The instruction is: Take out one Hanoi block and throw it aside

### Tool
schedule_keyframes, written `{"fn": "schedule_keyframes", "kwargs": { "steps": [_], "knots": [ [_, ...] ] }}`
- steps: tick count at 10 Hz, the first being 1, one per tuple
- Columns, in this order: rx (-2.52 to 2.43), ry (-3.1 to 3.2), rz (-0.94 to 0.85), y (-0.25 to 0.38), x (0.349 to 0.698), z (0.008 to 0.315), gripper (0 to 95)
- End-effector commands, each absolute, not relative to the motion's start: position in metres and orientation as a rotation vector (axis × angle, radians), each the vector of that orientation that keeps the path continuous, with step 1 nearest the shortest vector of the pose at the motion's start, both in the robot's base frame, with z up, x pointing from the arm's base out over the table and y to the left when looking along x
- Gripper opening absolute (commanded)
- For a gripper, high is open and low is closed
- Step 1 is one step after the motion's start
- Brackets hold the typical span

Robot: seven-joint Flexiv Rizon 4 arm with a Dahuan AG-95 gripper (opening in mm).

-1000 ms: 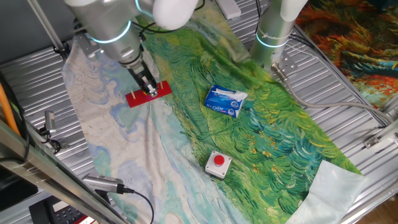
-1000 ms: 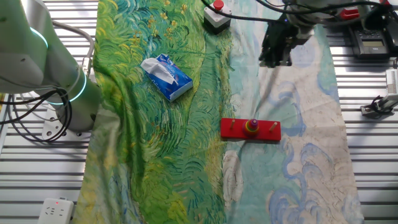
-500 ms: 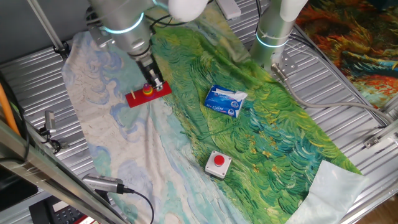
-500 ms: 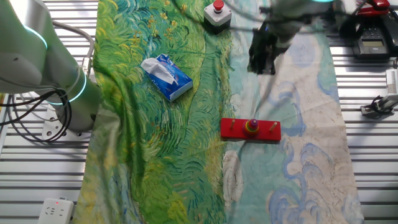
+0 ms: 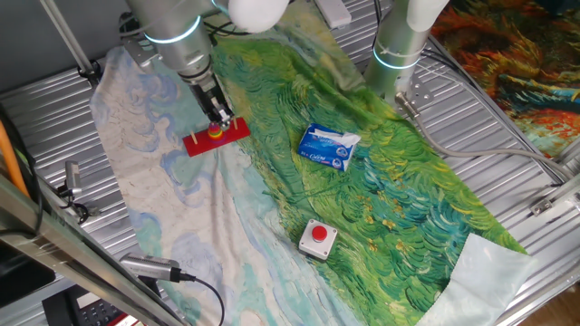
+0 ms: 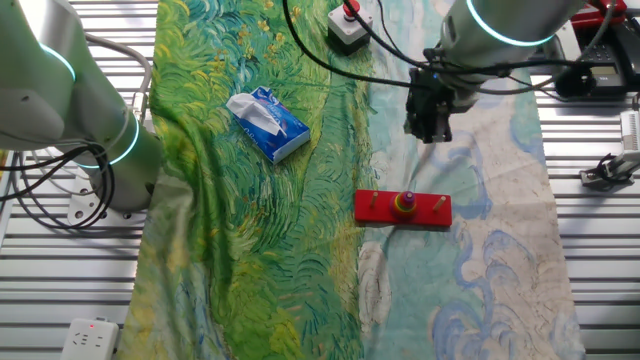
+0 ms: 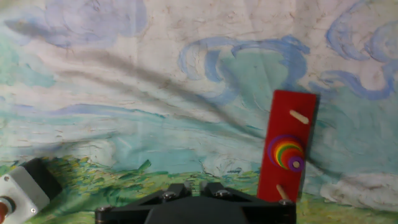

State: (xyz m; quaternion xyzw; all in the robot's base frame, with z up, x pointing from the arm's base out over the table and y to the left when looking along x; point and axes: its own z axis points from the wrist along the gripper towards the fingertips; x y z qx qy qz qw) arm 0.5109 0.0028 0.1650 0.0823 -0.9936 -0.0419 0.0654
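The gripper (image 6: 424, 128) hangs above the cloth with nothing visibly between its dark fingers; whether they are parted or pressed together cannot be told from any view. Just below and a little to one side of it lies the red base board (image 7: 285, 148), a flat glossy rectangle with three thin pale pegs. On the middle peg sits a cone of rainbow-coloured discs, and topping it is the Hanoi block (image 7: 296, 163), a tiny round purple-magenta disc, not yet lifted off. Everything rests on a wrinkled painted cloth (image 6: 480, 260), pale blue swirls beneath the hand turning to brushy green further off. Beyond the hand on the green part stands a grey box with a red push-button (image 5: 318, 237). Further still lies a soft blue-and-white tissue pack (image 5: 328, 147). The cloth covers a ribbed metal table (image 5: 507, 181).
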Motion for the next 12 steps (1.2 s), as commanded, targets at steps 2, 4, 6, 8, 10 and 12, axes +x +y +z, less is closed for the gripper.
{"fn": "schedule_keyframes", "kwargs": {
  "steps": [2, 4, 6, 8, 10, 12],
  "knots": [
    [0.271, -2.993, -0.068, -0.011, 0.515, 0.151, 0.0],
    [0.27, -2.996, -0.063, -0.011, 0.515, 0.149, 0.0],
    [0.27, -2.995, -0.074, -0.011, 0.515, 0.149, 0.0],
    [0.222, -3.008, -0.144, -0.011, 0.516, 0.154, 0.0],
    [0.102, -3.006, -0.233, 0.0, 0.524, 0.167, 0.0],
    [0.025, -3.004, -0.23, 0.024, 0.537, 0.177, 0.0]
  ]
}}
